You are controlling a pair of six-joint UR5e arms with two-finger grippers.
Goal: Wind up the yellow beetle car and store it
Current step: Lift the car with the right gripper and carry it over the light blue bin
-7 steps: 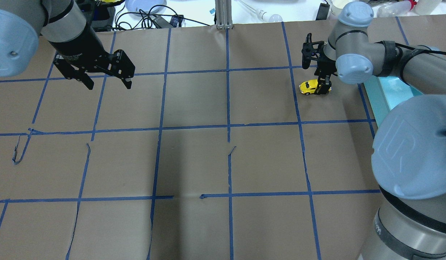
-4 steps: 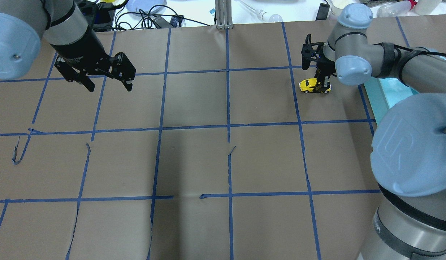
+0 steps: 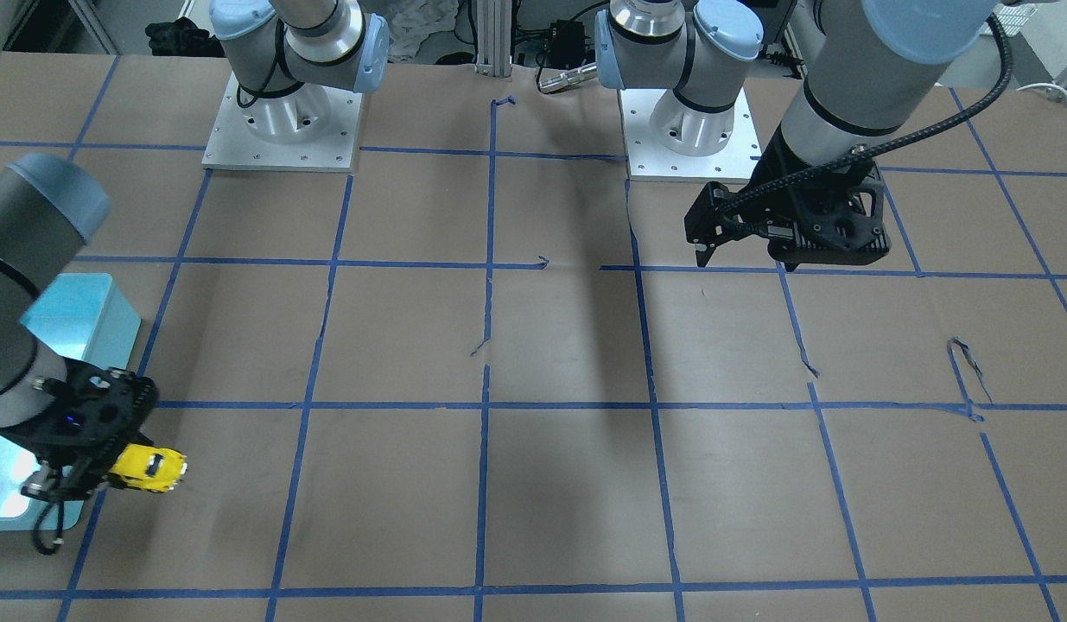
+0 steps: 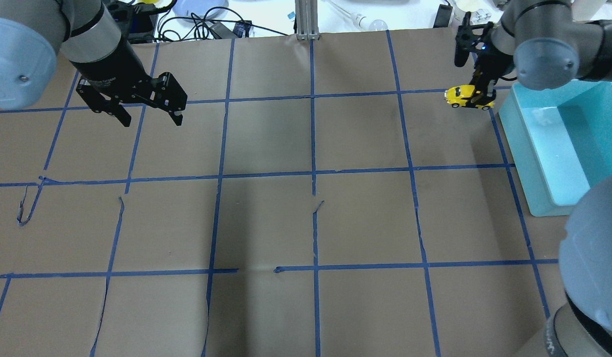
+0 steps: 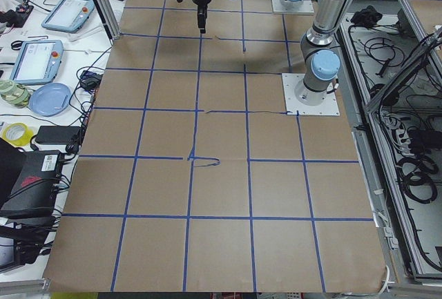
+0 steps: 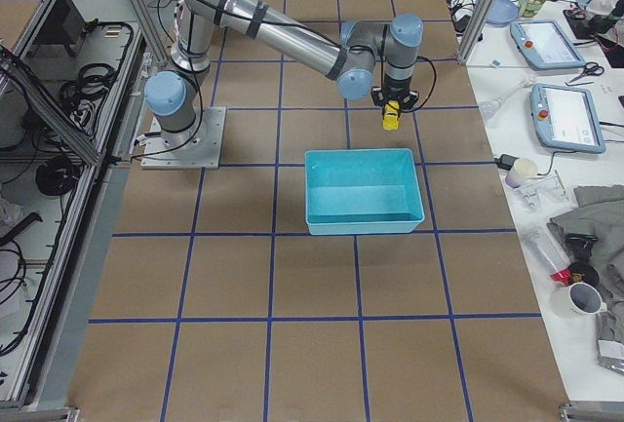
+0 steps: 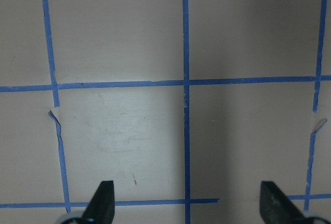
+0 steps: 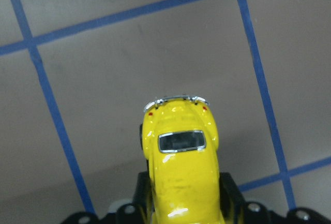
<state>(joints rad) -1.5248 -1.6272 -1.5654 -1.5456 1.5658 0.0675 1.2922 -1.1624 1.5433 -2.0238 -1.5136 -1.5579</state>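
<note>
**Obscured.** In the right wrist view the yellow beetle car [image 8: 178, 157] is cut off at the lower edge, and its forward half lies between the fingers of the right end effector [image 8: 181, 206]. In the overhead view the right arm's joints cover the near and far corners of the teal bin [image 4: 533, 148]. In the front-facing view the right arm covers part of the bin as well. The car's wheels do not touch the desk [image 4: 266, 223].

**Task item.** The car is glossy bright yellow and rounded. It has a dark, chrome-trimmed window, a chrome bumper, two small red lights and one black wheel showing. The right end effector [image 4: 483, 98] is clenched on its body. The car [image 4: 465, 95] is held up just beside the bin's far corner, outside the rim.

**Container.** The bin [image 6: 363, 155] is open-topped, and its floor shows bare in the exterior right view.

**Left end effector** [image 4: 151, 119]. It is released, with fingers wide apart, above the desk and well apart from the car.
</note>
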